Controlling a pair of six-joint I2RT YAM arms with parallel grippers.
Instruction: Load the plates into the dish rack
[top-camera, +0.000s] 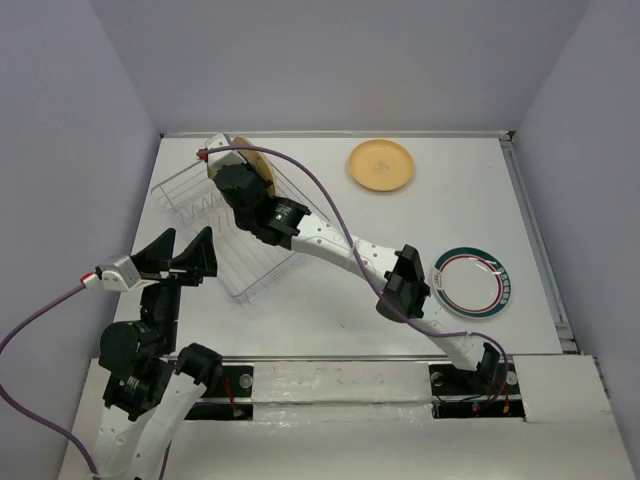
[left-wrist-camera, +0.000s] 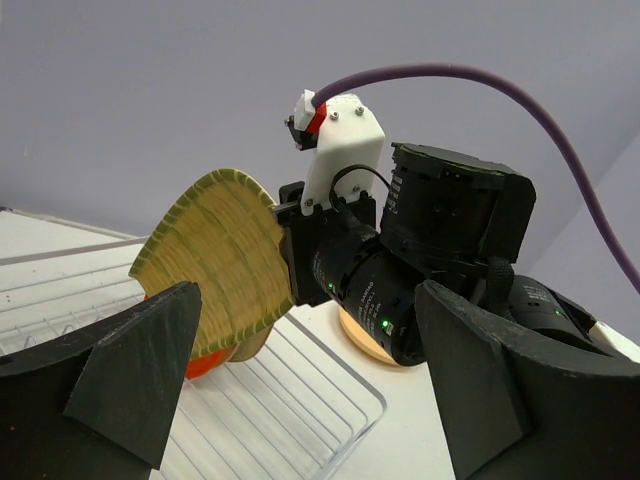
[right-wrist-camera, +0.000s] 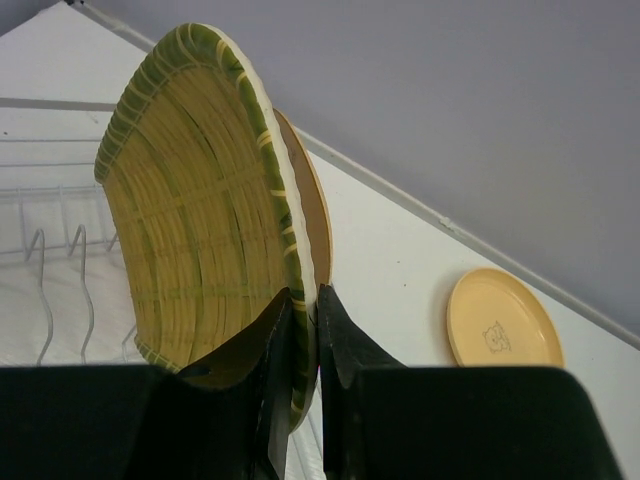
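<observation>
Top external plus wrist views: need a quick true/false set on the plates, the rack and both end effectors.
1. The right end effector is clamped on the rim of the ribbed yellow plate. True.
2. The left end effector holds a plate. False: its jaws are wide open and empty, beside the dish rack.
3. The ringed white plate stands in the dish rack. False: it lies flat on the table, to the right of the right arm.
4. A tan plate lies flat at the far side of the table, outside the rack. True.
</observation>
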